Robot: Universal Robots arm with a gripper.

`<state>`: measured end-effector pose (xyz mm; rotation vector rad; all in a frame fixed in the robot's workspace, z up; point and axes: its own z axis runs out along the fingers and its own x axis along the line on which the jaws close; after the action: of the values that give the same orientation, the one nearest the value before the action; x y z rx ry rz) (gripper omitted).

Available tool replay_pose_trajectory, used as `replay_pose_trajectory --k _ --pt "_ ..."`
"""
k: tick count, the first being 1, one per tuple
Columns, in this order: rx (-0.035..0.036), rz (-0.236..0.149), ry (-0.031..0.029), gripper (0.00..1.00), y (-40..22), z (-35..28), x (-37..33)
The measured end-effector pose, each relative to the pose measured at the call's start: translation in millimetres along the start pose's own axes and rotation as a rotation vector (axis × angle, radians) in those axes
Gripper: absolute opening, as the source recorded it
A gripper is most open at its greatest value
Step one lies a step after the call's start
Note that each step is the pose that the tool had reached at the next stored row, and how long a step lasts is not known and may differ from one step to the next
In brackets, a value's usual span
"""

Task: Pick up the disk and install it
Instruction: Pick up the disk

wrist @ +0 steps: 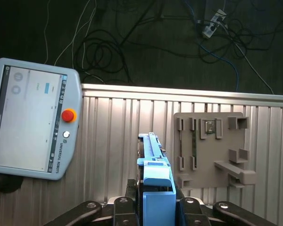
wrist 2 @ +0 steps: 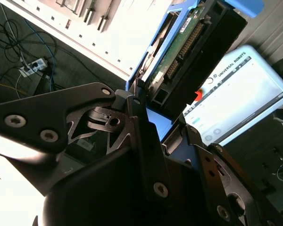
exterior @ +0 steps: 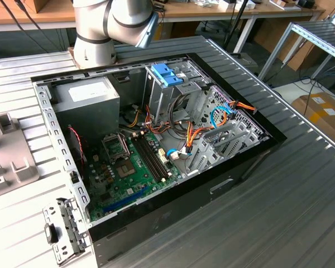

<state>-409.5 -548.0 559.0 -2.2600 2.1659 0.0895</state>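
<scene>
The disk (wrist: 155, 172) is gripped edge-on in the gripper (wrist: 155, 200), blue rails and tab outward. The jaws are closed against its two flat sides, parted only by the disk's thickness, and nothing else is held. In the first wrist view the disk is seen in front of the ribbed table (wrist: 113, 122), between a teach pendant (wrist: 33, 117) and a grey fixture plate (wrist: 212, 146), touching neither.

In the exterior view the open computer case (exterior: 257, 151) is set in the middle of the table. The arm (exterior: 109, 22) is seen at the case's eleven o'clock. Within the case, a grey power-supply box (exterior: 86, 97) is placed at ten o'clock, a blue latch piece (exterior: 166, 73) on the drive cage at twelve o'clock, and the green motherboard (exterior: 123, 173) at seven o'clock.
</scene>
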Motion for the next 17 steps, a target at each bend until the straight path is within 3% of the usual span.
replay_pose_trajectory --k 17 --pt "0.0 0.0 0.0 0.37 -0.3 -0.3 9.1"
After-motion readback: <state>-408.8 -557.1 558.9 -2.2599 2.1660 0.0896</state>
